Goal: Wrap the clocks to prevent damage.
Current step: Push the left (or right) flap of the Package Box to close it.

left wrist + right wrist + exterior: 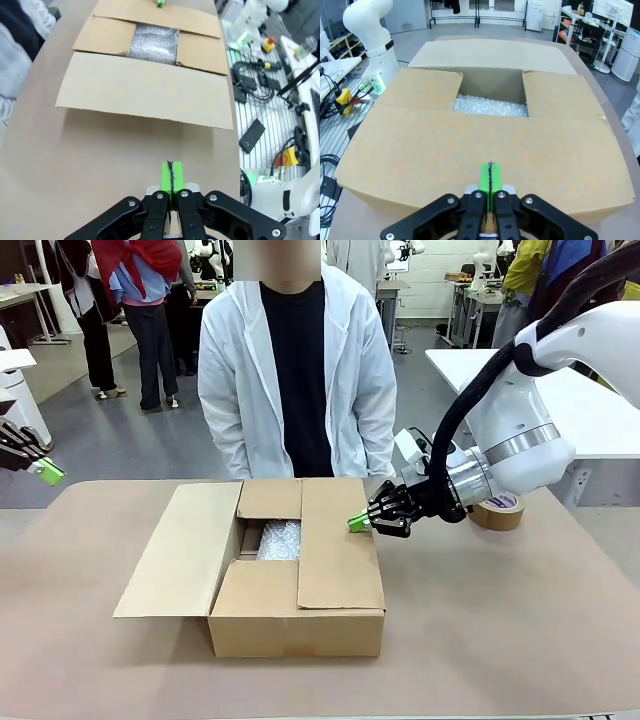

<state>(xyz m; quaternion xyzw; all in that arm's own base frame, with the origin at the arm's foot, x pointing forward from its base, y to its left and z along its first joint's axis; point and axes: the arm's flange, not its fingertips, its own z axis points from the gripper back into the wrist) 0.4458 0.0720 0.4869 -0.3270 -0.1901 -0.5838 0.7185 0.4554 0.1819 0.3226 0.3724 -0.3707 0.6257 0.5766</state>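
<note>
**Carton holding wrapped clocks; both grippers empty.**

Clocks (279, 539): one bubble-wrap bundle lying inside the carton (300, 630), seen through the gap between the flaps. Right flap (335, 550) is folded over the top, left flap (185, 550) is spread outward. Right gripper (358, 522): pads pressed together, holding nothing, tip at the right flap's outer edge; whether it touches cannot be told. Left gripper (48, 472): pads pressed together, holding nothing, at the table's (500, 630) left end, well apart from the carton. Tape roll (497, 511): on the table behind the right arm. Person: standing at the far side.
</note>
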